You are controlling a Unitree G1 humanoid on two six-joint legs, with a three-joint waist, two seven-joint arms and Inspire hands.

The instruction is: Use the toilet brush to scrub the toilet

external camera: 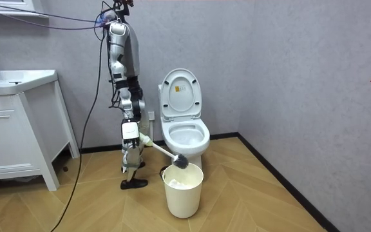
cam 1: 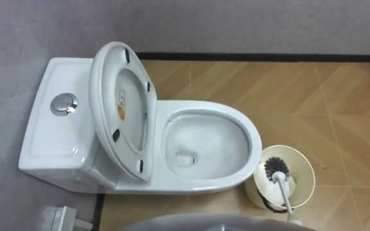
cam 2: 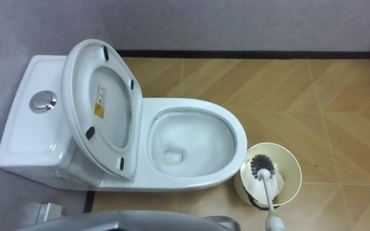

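One toilet (cam 1: 252,138) had one flush button (cam 1: 64,104) on its tank at the far left. Its one seat (cam 1: 124,109) was tipped up, likely to leave the bowl open for scrubbing. Just right of the toilet stood one cream bin (cam 1: 300,167). The one toilet brush (cam 1: 276,168) hung with its head at the bin's mouth, probably to catch drips. The right hand (external camera: 139,136) had its fingers wrapped round the handle.

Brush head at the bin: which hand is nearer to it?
Right. The right hand holds the brush by its handle end, the whole handle between it and the head at the bin. The left hand's place I cannot tell.
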